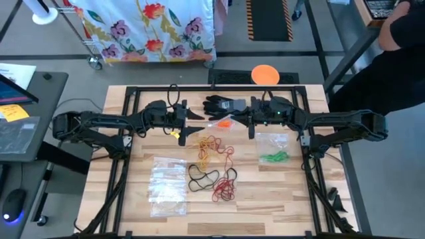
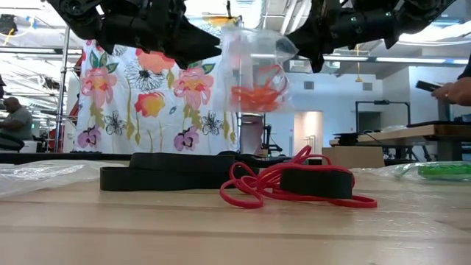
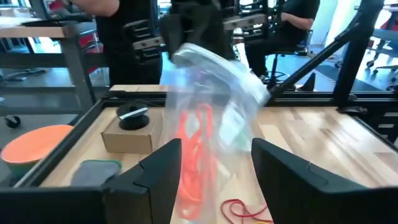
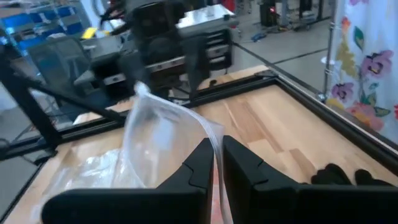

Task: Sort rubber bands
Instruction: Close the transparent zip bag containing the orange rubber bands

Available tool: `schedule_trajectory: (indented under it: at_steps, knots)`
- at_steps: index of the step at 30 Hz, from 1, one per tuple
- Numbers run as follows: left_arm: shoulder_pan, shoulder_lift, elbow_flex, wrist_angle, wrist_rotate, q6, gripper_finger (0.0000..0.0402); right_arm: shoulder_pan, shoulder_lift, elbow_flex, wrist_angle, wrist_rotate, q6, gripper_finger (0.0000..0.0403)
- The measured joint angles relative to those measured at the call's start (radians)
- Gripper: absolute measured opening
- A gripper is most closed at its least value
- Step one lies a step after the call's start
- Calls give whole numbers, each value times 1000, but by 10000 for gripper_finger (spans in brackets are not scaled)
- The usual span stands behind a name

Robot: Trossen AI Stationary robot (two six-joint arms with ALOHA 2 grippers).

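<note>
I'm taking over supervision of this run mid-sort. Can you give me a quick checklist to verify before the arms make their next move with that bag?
1. Right gripper pinching the clear bag's edge: ok, shut on it.
2. Left gripper free of the bag: ok, fingers open on either side of it.
3. Bag lifted off the table: ok in the low view.
4. Orange bands inside the bag: ok.
5. Bag mouth open: cannot tell.
6. Loose bands sorted: not ok, still piled.

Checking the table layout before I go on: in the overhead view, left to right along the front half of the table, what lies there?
Pile of empty clear bags → black rubber bands → red rubber bands → bag holding green rubber bands.
</note>
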Motion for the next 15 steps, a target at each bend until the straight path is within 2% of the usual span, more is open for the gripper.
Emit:
schedule_trajectory:
  at_steps: [9, 15]
  knots:
    - [-21, 1, 0, 2, -4, 15, 192, -27, 0, 2, 0, 0, 11, 32]
    - [-35, 49, 0, 87, -107, 22, 192, -27, 0, 4, 35, 0, 11, 32]
